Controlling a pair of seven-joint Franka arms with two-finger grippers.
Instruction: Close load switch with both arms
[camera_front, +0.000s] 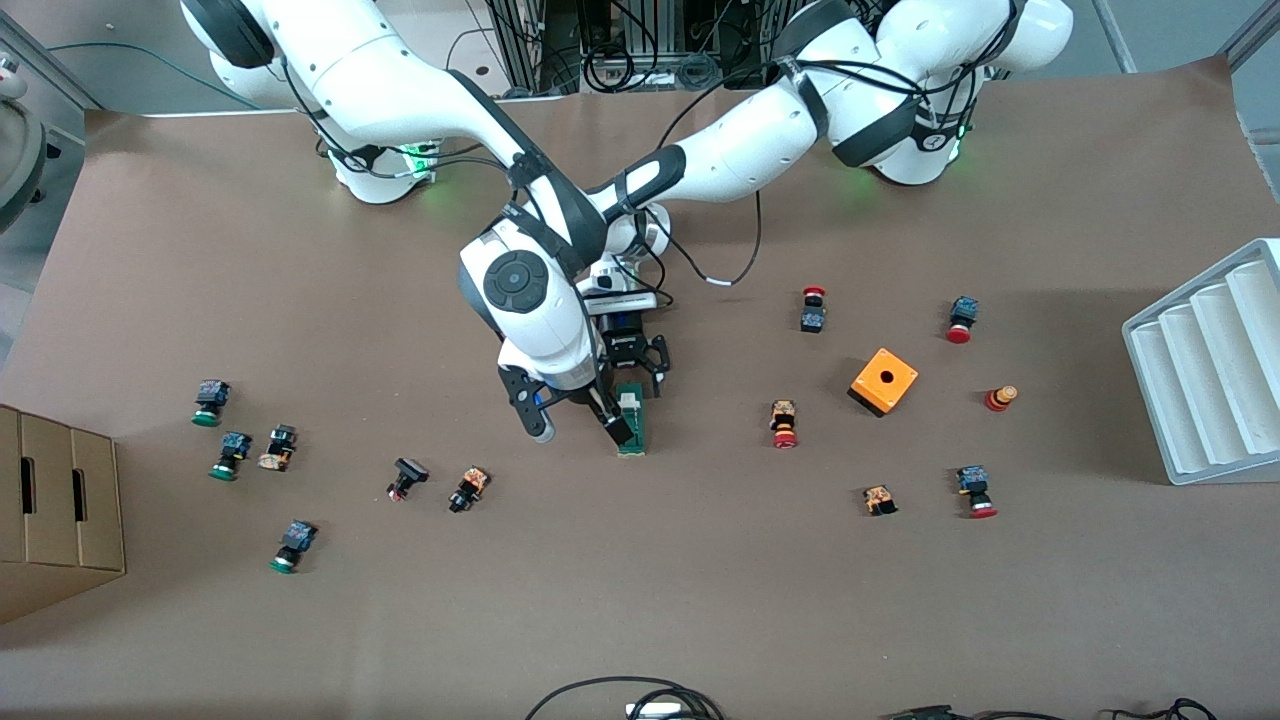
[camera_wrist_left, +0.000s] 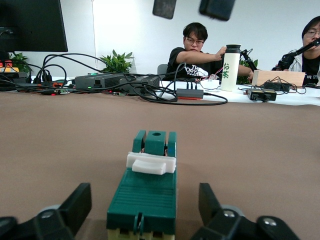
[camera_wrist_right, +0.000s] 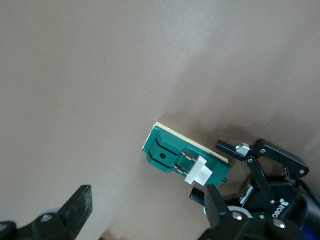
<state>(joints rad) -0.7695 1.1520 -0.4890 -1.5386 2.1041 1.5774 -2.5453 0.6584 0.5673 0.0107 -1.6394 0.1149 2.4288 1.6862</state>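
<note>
The load switch (camera_front: 632, 425), a narrow dark-green block with a white lever (camera_front: 628, 401), lies on the brown table near its middle. My left gripper (camera_front: 637, 374) is open and low at the switch's end that is farther from the front camera. In the left wrist view its fingers (camera_wrist_left: 75, 205) straddle the switch (camera_wrist_left: 147, 192) with a gap on each side. My right gripper (camera_front: 577, 420) is open beside the switch, toward the right arm's end. In the right wrist view one of its fingers (camera_wrist_right: 215, 202) is close by the white lever (camera_wrist_right: 200, 172), and the switch (camera_wrist_right: 175, 150) is outside the jaws.
An orange box with a hole (camera_front: 883, 380) and several red-capped push buttons (camera_front: 784, 424) lie toward the left arm's end. Green-capped buttons (camera_front: 232, 455) lie toward the right arm's end. A white rack (camera_front: 1205, 365) and a cardboard box (camera_front: 55, 510) stand at the table's ends.
</note>
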